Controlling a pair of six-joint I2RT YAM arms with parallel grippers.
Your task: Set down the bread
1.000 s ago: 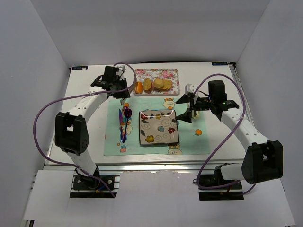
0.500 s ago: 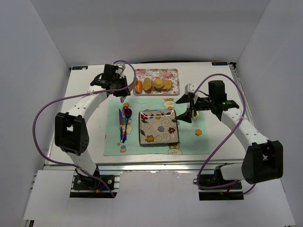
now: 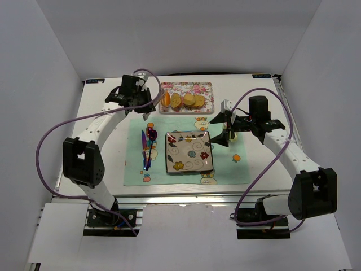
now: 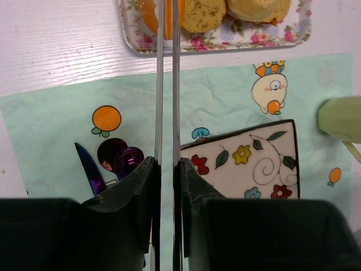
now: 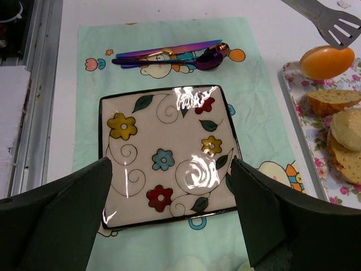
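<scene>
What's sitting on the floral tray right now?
On the floral tray: paler bread slices. The orange bread roll is held just above the tray's left end. The tongs partly cover the roll from above and grip it.

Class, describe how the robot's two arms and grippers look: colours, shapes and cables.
The left arm and right arm have white links with bulky black joints. A purple cable loops alongside each. The left gripper and right gripper are black, with wedge-shaped fingers.
</scene>
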